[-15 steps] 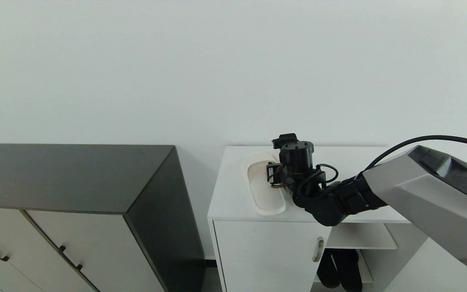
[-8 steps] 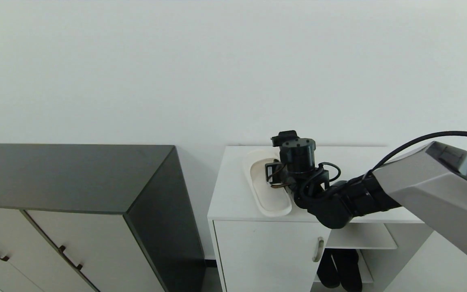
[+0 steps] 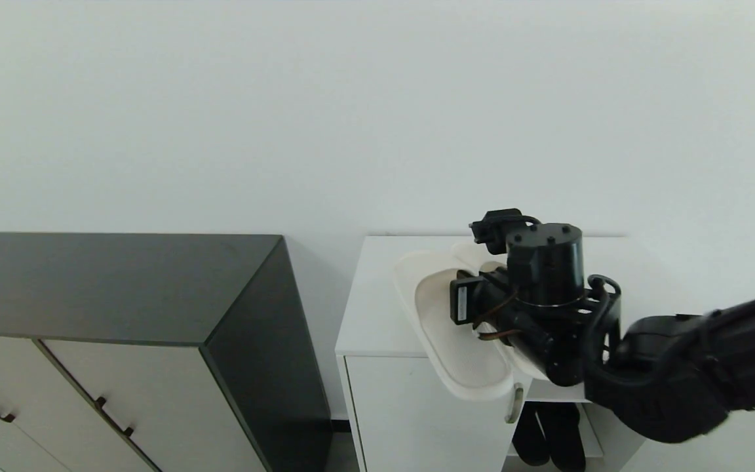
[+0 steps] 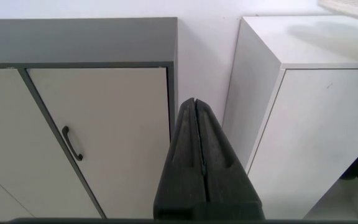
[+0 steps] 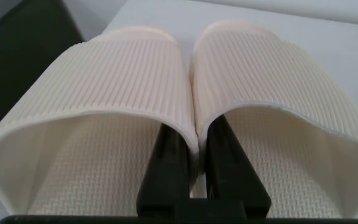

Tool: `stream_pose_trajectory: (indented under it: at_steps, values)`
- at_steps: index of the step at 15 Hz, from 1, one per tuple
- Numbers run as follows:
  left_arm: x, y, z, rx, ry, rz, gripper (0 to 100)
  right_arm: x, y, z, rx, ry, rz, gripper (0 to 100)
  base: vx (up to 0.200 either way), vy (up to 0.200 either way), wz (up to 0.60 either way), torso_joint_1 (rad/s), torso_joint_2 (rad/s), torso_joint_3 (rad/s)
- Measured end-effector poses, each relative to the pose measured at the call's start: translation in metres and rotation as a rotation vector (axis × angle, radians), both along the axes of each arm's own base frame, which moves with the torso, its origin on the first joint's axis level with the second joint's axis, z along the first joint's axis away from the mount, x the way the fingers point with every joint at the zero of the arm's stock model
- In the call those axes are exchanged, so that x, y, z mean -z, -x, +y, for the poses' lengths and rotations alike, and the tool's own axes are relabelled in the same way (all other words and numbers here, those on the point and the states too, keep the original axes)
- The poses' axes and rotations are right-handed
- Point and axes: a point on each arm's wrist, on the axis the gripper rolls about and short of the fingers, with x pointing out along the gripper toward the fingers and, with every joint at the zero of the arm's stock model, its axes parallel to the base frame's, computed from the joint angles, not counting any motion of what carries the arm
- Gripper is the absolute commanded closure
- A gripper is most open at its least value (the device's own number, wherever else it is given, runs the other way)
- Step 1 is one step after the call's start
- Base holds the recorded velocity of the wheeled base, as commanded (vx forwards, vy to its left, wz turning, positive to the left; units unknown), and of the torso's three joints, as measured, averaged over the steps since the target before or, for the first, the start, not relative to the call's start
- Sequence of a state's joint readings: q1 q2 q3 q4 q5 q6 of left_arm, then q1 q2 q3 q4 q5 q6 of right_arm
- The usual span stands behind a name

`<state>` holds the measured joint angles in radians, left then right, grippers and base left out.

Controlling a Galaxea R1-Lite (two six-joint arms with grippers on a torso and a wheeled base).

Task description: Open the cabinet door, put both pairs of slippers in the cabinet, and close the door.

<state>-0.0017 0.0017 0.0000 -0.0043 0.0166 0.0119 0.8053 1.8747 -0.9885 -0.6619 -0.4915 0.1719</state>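
Gripping both cream slippers (image 3: 463,341) by their inner strap edges, our right claw (image 5: 194,140) holds them out past the white cabinet's (image 3: 377,308) front edge. Our left claw (image 4: 196,109) is clenched on nothing. The door (image 3: 430,413) looks open, we think: swing low, the heels knock it, and one slipper slides free.

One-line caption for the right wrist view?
Right gripper shut on the cream slippers, one finger inside each strap, white cabinet top beyond.

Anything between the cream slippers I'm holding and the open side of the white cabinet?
Nothing visible. The right gripper holds the cream slippers above the front edge of the white cabinet; the compartment below is open, with black slippers on its lower level. The arm hides part of the opening.
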Motion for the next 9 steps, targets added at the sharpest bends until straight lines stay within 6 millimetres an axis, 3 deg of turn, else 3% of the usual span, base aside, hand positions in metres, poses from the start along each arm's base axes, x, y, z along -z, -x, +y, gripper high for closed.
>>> stream_pose_trajectory:
  at_steps: [3,7,9]
  values:
    - [0.000,0.000,0.000,0.000,0.001,0.000,100,-0.007,0.030,-0.005,-0.057,0.005,0.006,100,0.000,0.000,0.00,0.000,0.00,0.000]
    - [0.000,0.000,0.000,0.000,0.001,0.000,100,-0.010,0.035,-0.007,-0.062,0.000,0.000,100,0.000,0.000,0.00,0.000,0.00,0.000]
    - [0.000,0.000,0.000,0.000,0.002,0.000,100,-0.010,0.035,-0.007,-0.063,0.000,0.001,100,-0.200,0.000,0.00,0.007,0.00,0.002]
